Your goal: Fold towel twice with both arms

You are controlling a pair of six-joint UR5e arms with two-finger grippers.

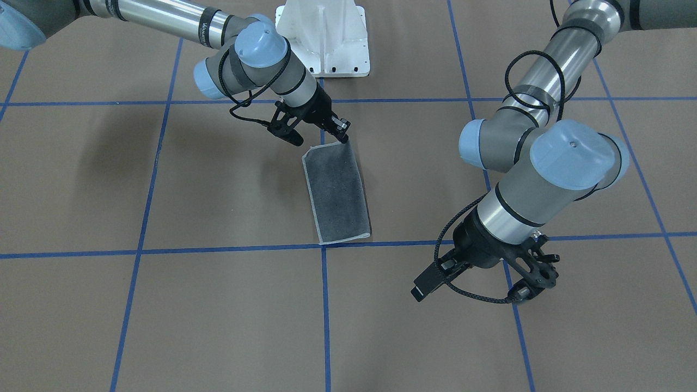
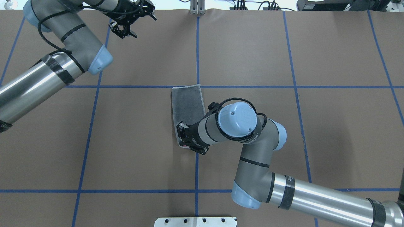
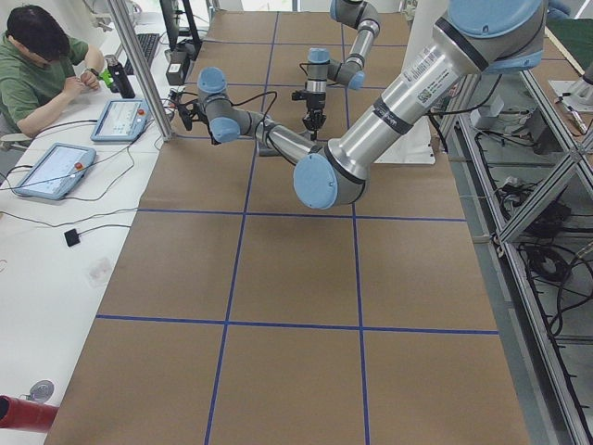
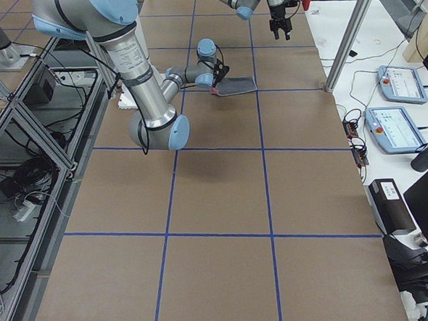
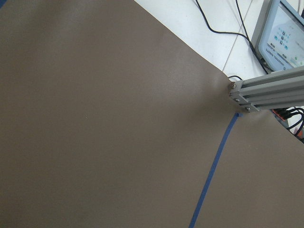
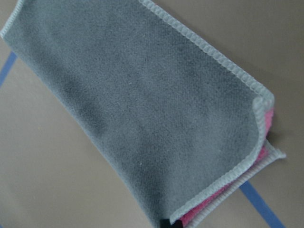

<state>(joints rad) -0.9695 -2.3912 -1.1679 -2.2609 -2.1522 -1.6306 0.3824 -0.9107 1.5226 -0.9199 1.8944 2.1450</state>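
The towel (image 1: 337, 190) lies folded into a narrow strip on the brown table, dark grey face up with a light grey hem. It also shows in the overhead view (image 2: 187, 102). In the right wrist view (image 6: 142, 104) the pink-red face peeks out at the near corner. My right gripper (image 1: 341, 132) is at the towel's end nearest the robot's base, shut on that edge (image 2: 184, 136). My left gripper (image 2: 127, 31) hangs open and empty over bare table far from the towel, near the operators' edge (image 1: 531, 286).
The white pedestal base (image 1: 324, 38) stands behind the towel. Blue tape lines (image 1: 325, 305) grid the table. An aluminium post (image 5: 266, 90) stands at the table edge by the left gripper. An operator (image 3: 42, 69) and tablets (image 3: 120, 119) are beside the table.
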